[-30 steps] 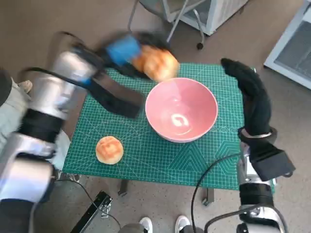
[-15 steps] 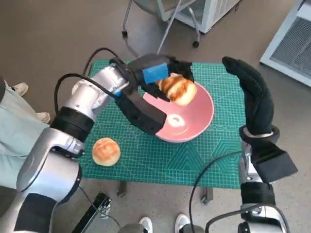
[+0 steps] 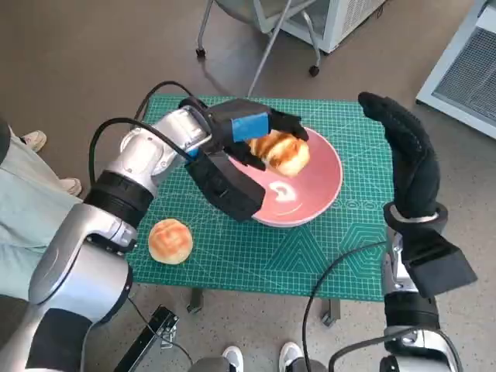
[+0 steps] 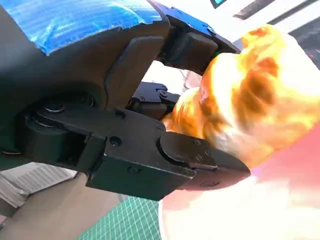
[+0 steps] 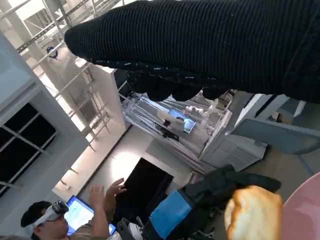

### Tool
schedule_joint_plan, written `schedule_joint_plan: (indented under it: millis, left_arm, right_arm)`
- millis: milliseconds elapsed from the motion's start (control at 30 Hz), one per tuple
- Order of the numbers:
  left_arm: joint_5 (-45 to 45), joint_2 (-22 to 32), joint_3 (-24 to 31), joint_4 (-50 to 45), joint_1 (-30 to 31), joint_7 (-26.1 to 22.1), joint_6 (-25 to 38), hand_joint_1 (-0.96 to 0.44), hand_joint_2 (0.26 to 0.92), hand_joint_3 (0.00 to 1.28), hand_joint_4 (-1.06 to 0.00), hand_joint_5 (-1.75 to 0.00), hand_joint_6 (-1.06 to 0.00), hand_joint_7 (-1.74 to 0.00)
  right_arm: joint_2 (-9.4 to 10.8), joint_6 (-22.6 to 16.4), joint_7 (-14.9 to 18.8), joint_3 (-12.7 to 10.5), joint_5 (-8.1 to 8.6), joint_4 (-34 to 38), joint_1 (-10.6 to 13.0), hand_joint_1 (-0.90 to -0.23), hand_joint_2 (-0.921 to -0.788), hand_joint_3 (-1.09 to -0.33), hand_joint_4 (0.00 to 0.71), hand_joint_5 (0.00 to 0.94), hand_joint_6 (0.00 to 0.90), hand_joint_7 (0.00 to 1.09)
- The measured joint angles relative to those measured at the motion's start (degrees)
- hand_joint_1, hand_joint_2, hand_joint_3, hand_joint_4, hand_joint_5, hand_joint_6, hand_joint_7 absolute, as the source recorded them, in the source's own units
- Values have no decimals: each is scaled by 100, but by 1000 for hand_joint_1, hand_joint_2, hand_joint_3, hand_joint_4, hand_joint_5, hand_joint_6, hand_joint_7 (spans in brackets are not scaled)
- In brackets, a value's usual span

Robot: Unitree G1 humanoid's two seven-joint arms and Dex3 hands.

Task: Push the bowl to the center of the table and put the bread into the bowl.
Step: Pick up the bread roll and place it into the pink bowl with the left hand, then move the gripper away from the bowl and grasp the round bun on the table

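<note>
I hold a bread roll [image 3: 283,153] over the pink bowl [image 3: 318,194], just inside its far rim and clear of its floor, because the bowl already sits about mid-table on the green mat [image 3: 256,256] and what seems left is to let the bread go into it. My left hand [image 3: 249,133] reaches across the bowl from its left side, blue-taped back up, and its black fingers [image 4: 200,160] are clamped on the roll: in the left wrist view one finger lies under the golden crust and another presses on it from above, so the grip looks firm rather than a light pinch. My right hand [image 3: 403,151], in its knitted glove, stands upright high above the table to the right of the bowl, fingers extended and holding nothing; I judge it just waits there, clear of the rim. A second bread roll [image 3: 170,241] lies on the mat well to the left of the bowl and nearer to me, untouched. To release cleanly I should lower the roll towards the bowl's middle first.
</note>
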Motion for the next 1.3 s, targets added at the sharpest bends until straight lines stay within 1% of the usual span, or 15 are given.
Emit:
schedule_joint_plan:
  millis: [133,300,500,733,833,1067,1300]
  left_arm:
    - [-196,114,140,-160,37,-206,-60,-39,859,34,-314,0,-559,-45]
    - [-655,346,477,-652,185,-714,-32,-19,867,27,-317,-4,-570,-39]
    - [-1349,780,1008,-1656,631,-1552,52,23,886,26,-388,-25,-608,-43]
    - [-2279,1511,1747,-3113,1473,-2458,138,60,890,15,-534,-40,-668,-45]
    - [-2666,1894,2096,-3704,1898,-2744,141,70,890,13,-562,-42,-683,-48]
    - [-3394,2716,2886,-4571,2826,-3103,26,110,887,8,-548,-19,-679,-41]
    - [-3830,3306,3552,-4994,3731,-3183,-235,137,880,4,-551,-13,-673,-35]
  right_arm:
    - [3,-8,-22,0,-3,-1,14,-577,-921,-805,358,39,32,778]
    - [11,-14,-32,2,-6,-3,28,-579,-921,-804,360,38,33,775]
    - [44,-18,-72,10,-13,-14,40,-583,-921,-803,360,36,34,774]
    - [83,-6,-83,27,-11,-97,96,-588,-921,-804,360,33,33,776]
    - [103,36,-82,45,-6,-156,129,-589,-921,-804,360,32,32,778]
    - [105,182,-80,54,12,-271,186,-588,-921,-807,357,28,29,783]
    - [112,351,-79,94,12,-421,208,-587,-921,-816,355,26,24,794]
